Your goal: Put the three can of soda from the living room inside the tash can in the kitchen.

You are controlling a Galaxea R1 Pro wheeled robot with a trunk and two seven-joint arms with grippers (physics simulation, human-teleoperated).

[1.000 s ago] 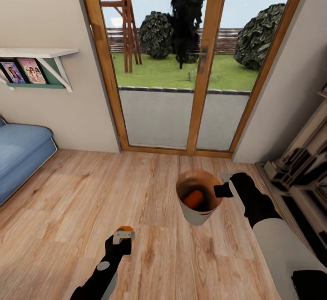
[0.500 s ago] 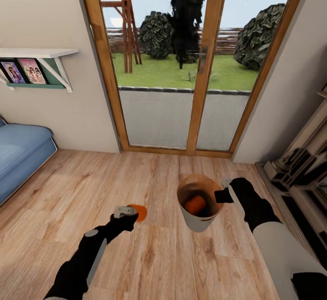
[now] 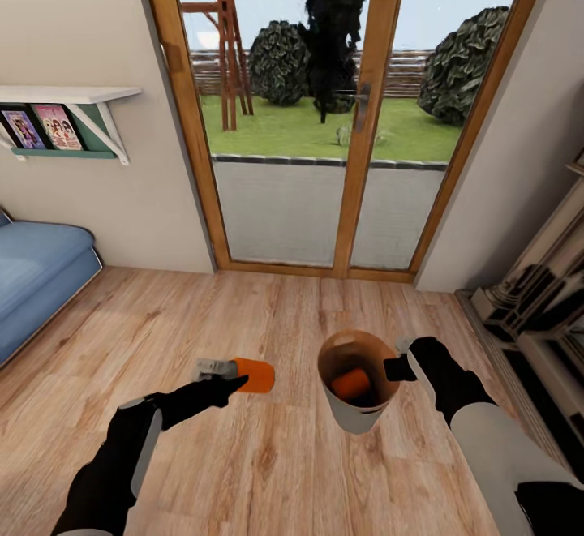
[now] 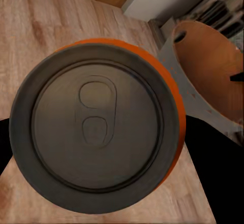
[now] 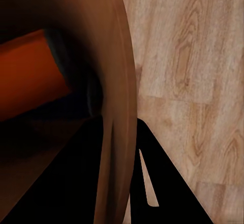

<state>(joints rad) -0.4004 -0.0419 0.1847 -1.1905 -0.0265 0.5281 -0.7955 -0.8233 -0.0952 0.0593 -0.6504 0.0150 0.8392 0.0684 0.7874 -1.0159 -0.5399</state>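
Note:
My left gripper [image 3: 234,374] is shut on a bright orange soda can [image 3: 255,375], held on its side above the floor, left of the tash can [image 3: 357,417]. The can's grey top [image 4: 94,127] faces the left wrist camera, with the bucket's orange-brown inside [image 4: 216,74] just beyond it. A second orange can [image 3: 353,383] lies inside the bucket. My right gripper [image 3: 396,368] is shut on the bucket's rim [image 5: 121,82] and holds it off the plank floor; the can inside [image 5: 25,76] shows past the rim. The dark blue can is hidden.
Wood-framed glass doors [image 3: 361,114] stand straight ahead. A blue sofa [image 3: 36,276] is at the left under a wall shelf [image 3: 69,96]. A dark and white mantel-like structure [image 3: 539,301] lines the right side. Brown plank floor [image 3: 203,317] lies between.
My left arm has swung outward and carried the orange can up and to the right, nearer the bucket, tipping it onto its side. The right gripper and bucket shifted only slightly.

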